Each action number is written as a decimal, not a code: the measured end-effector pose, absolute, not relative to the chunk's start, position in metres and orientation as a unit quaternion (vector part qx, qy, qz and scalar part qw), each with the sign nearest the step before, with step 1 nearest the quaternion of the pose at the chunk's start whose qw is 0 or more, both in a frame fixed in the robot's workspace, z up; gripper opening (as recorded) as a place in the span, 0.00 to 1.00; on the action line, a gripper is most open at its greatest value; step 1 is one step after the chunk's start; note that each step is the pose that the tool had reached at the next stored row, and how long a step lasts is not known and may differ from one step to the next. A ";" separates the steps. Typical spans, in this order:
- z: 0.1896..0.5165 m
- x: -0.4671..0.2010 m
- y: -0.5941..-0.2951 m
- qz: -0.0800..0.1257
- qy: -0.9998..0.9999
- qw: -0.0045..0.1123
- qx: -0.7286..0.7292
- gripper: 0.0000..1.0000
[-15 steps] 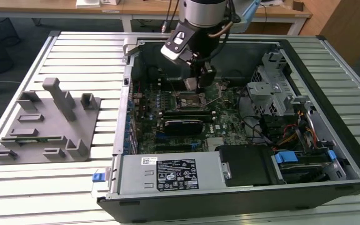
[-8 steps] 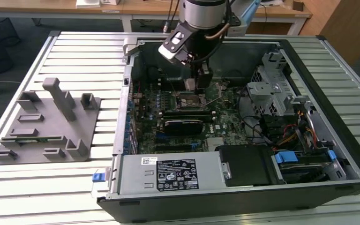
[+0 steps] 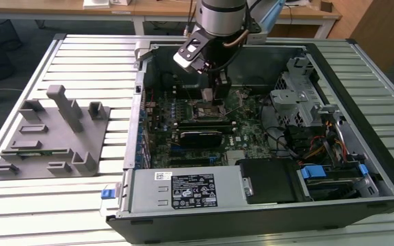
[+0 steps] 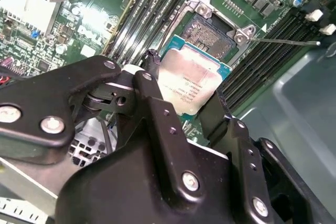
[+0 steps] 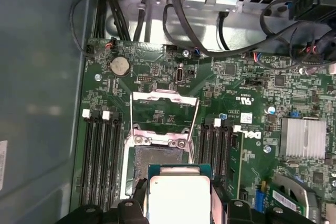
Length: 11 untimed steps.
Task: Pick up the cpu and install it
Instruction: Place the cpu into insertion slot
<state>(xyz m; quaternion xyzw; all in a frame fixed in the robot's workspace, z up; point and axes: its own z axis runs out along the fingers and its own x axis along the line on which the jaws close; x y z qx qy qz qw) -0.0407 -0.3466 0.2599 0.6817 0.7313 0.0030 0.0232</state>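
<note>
My gripper [image 4: 185, 94] is shut on the cpu [image 4: 193, 80], a flat square chip with a shiny silver top and a thin green rim. Black fingers [image 4: 152, 95] clamp two opposite edges of it. In both wrist views the cpu [image 5: 178, 195] hangs tilted just above the open socket [image 5: 157, 160], partly covering it. The socket's metal load plate [image 5: 164, 109] is flipped open. In the exterior view the gripper [image 3: 211, 96] reaches down inside the open computer case, right over the socket [image 3: 204, 109] on the green motherboard [image 3: 241, 130].
Memory slots [image 5: 100, 156] flank the socket on both sides. Cables [image 5: 184, 30] and a drive cage [image 3: 296, 97] lie beyond it. A silver heatsink [image 5: 303, 137] sits nearby. The case walls [image 3: 139, 97] enclose the board. A grey fixture block [image 3: 50, 133] stands on the slatted table [image 3: 67, 215] at the exterior view's left.
</note>
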 end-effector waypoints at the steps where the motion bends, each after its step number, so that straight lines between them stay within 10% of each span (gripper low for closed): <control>1: 0.258 -0.041 -0.346 0.003 0.731 0.024 0.682 0.55; 11: 0.250 -0.041 -0.345 0.002 0.731 0.024 0.682 0.55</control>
